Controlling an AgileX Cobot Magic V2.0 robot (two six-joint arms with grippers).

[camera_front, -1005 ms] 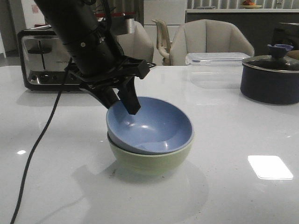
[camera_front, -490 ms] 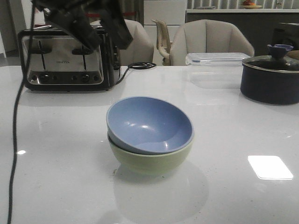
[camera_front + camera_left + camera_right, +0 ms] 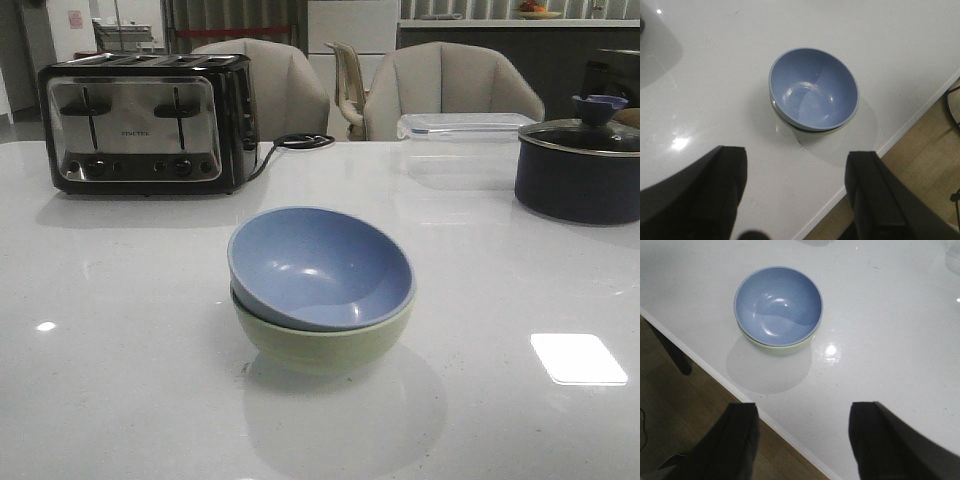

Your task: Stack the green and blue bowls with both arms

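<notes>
blue bowl point(image 3: 320, 268) nested a little tilted inside green bowl point(image 3: 325, 343), mid table point(image 3: 120, 330), near its front edge. stacking looks done. left gripper point(image 3: 796, 192) and right gripper point(image 3: 802, 440) both spread wide, holding nothing, well above. probably nothing left but parking.

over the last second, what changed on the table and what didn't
The left arm, whose fingers reached into the blue bowl a second ago, let go and withdrew up and to the left, out of the front view. Its gripper now hangs open above the stack. The blue bowl stayed nested, tilted, in the green bowl; the toaster and pot did not move.
</notes>
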